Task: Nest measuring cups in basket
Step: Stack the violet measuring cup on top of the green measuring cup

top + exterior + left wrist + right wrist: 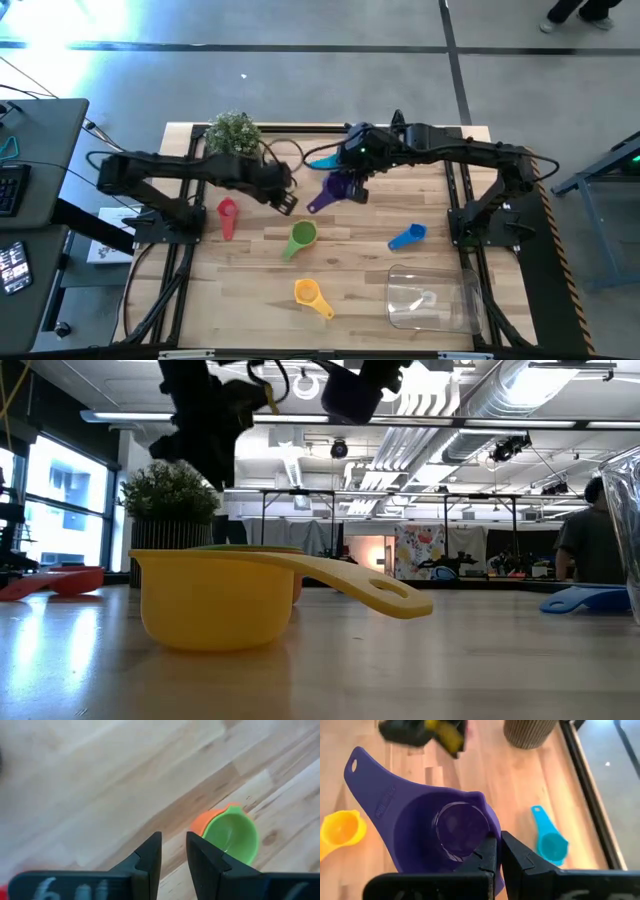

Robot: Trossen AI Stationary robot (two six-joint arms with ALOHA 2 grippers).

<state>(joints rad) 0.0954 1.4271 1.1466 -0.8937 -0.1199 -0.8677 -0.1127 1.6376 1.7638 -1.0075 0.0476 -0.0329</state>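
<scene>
The purple cup [437, 827] is pinched by the right gripper [496, 851], held aloft. The basket [432, 296] looks empty; other cups remain scattered. The left gripper [173, 851] hangs narrowed, empty.

I'm working in a big open lab or workshop hall: bare ducts and pipes [520, 400] run under the ceiling, strip lights glow above, folding tables [300, 510] stand across the room, and a person [585, 545] sits far off. My wooden desk [350, 290] stands on a grey concrete floor [300, 80], with a keyboard [8, 185] beside it.
</scene>
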